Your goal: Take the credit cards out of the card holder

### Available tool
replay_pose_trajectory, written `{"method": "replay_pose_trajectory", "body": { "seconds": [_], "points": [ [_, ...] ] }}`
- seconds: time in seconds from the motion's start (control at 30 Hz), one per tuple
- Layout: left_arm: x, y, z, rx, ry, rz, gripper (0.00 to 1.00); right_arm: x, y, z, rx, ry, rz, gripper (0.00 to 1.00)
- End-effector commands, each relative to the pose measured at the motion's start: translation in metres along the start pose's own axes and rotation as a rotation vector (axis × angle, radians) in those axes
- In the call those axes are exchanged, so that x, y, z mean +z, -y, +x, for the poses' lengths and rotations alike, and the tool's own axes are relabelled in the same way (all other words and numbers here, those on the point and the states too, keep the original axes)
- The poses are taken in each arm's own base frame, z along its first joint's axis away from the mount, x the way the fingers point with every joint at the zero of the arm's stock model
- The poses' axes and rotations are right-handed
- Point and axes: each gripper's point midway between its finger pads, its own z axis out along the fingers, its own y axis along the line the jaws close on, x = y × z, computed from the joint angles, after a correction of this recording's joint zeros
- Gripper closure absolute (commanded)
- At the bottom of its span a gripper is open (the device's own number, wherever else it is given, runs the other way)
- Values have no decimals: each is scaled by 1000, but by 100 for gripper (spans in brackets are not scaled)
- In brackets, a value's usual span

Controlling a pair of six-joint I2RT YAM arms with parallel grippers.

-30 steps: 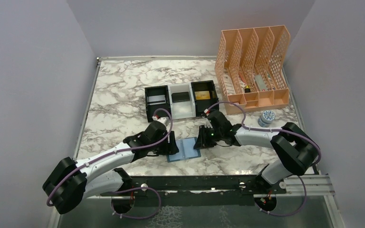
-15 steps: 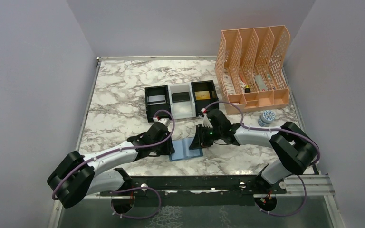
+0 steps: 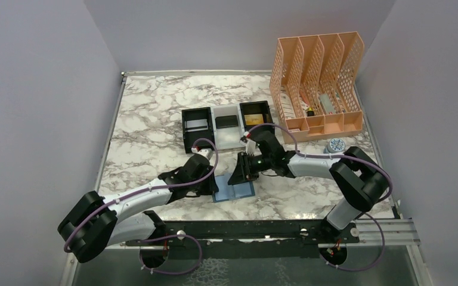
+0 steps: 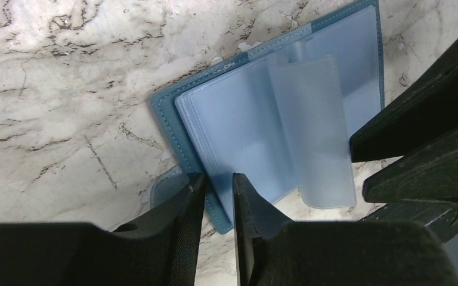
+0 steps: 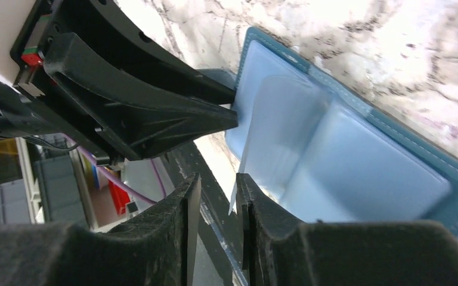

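Judging the card holder (image 3: 234, 188) as light, thin and floppy: a soft stitched cover outside, pale plastic pockets inside, probably slippery. Lies open and flat on the marble surface (image 3: 155, 113), near the front edge, between both arms. Better to take it by the stitched border than by the inner leaves, which bend and slide easily.

Not yet pinched at its left border by the left gripper (image 4: 217, 179), jaws still part open with the blue edge between them. Cannot tell for the right gripper (image 5: 216, 177): jaws nearly closed, with the corner of one raised clear leaf (image 5: 274, 137) just at the gap, grasped or only touching.

Seeing three credit cards (image 3: 226, 122) in the black-and-white tray (image 3: 226, 143) behind, one per compartment, well apart from the holder. Hard to make out whether any card is left inside: pockets look empty, but partly hidden under the raised leaf and the black fingers.
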Motion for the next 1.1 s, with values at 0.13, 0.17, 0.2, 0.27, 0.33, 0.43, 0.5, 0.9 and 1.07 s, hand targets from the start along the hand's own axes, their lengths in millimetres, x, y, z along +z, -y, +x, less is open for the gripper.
{"method": "replay_pose_trajectory", "body": {
  "seconds": [0.13,0.17,0.2,0.27,0.33,0.43,0.5,0.9,1.07],
  "points": [
    [0,-4,3,1,13,-12,75,16,-30,-1,-74,-77,-142,67],
    [-1,-5,3,-4,14,-13,75,14,-31,-3,-91,-62,-133,67],
    [-1,-6,3,-7,16,-15,75,10,-31,-8,-109,-34,-99,65],
    [0,-7,4,-15,20,-21,75,-1,-27,-17,-145,34,-21,61],
    [0,-8,5,-19,19,-21,76,-16,-11,-29,-146,118,136,54],
    [0,-8,5,-14,16,-20,76,-40,29,-35,-129,201,376,48],
    [0,-8,6,-10,13,-18,76,-49,49,-30,-102,214,460,47],
    [2,-4,6,3,-2,-7,76,-11,72,16,30,28,353,62],
    [3,-3,6,6,-7,-4,77,-8,46,10,-6,56,221,87]
  ]
}}
